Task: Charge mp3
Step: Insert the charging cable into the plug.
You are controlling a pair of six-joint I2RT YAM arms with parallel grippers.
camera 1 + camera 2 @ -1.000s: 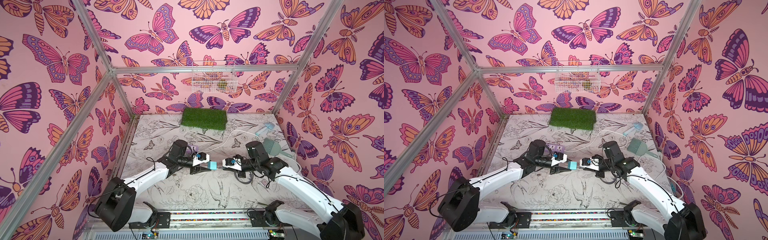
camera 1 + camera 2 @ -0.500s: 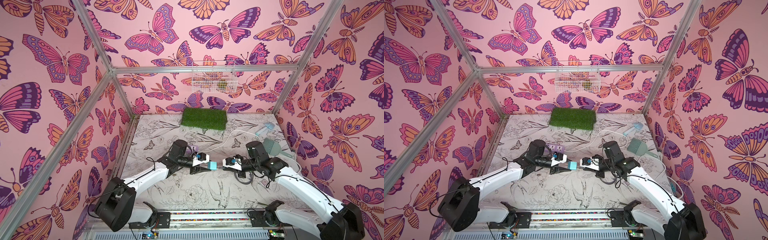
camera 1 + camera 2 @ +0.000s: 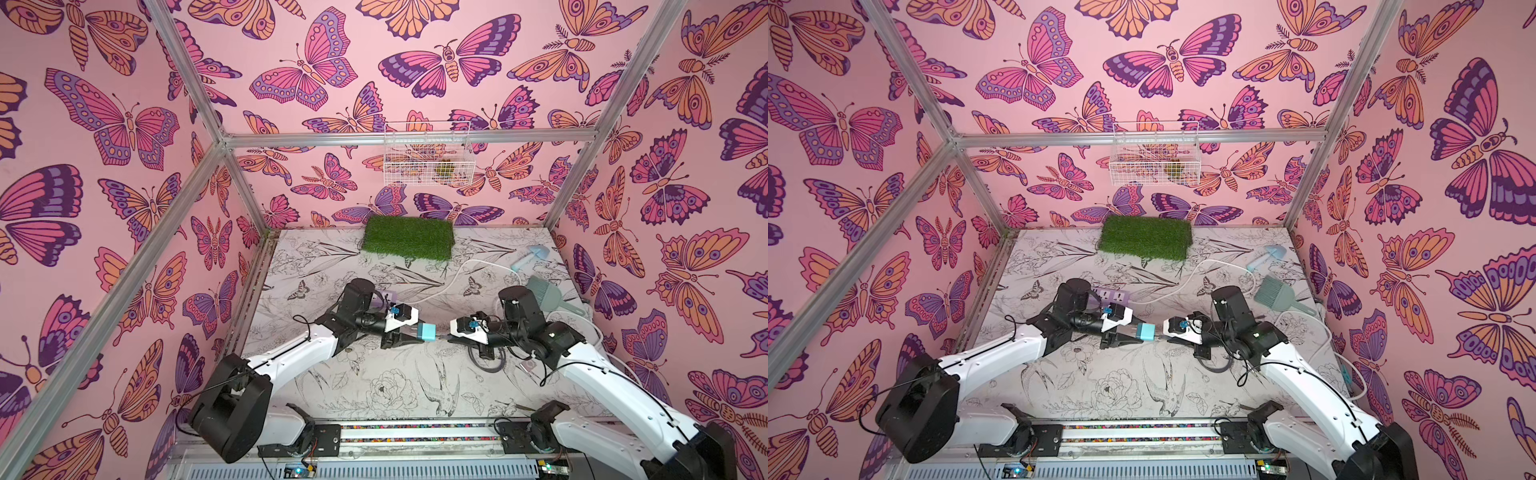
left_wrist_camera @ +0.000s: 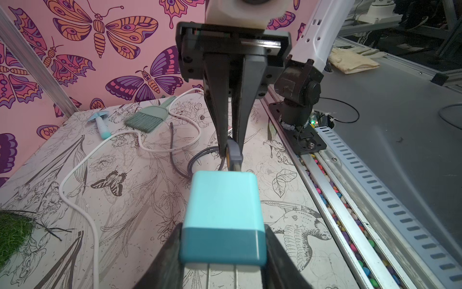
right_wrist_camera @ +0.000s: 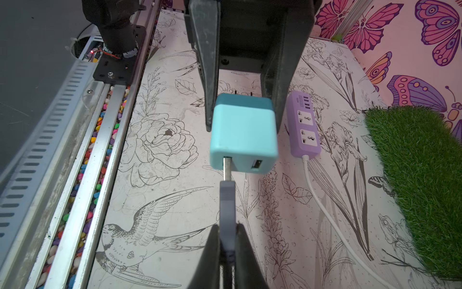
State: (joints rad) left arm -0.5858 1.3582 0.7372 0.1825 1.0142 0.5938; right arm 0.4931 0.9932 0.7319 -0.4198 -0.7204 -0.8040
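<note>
Claws first: we see the left claw (image 5: 241, 110) clamped on a small turquoise cube-shaped wall charger (image 5: 243, 135), held above the flower-printed bench (image 5: 162, 212) mid-scene. Right claw (image 5: 228, 246) pinched together on a grey USB plug (image 5: 227, 200); its metal tip sits in one of the charger's two ports, the second port bare. Behind the plug, a dark cable (image 4: 175, 155) loops on the bench. Lilac power strip (image 5: 303, 125) lies just beside the charger, white cord (image 5: 332, 215) trailing. Green turf mat (image 3: 408, 237) at the back wall; sage hand brush (image 4: 147, 117) near the right wall.
</note>
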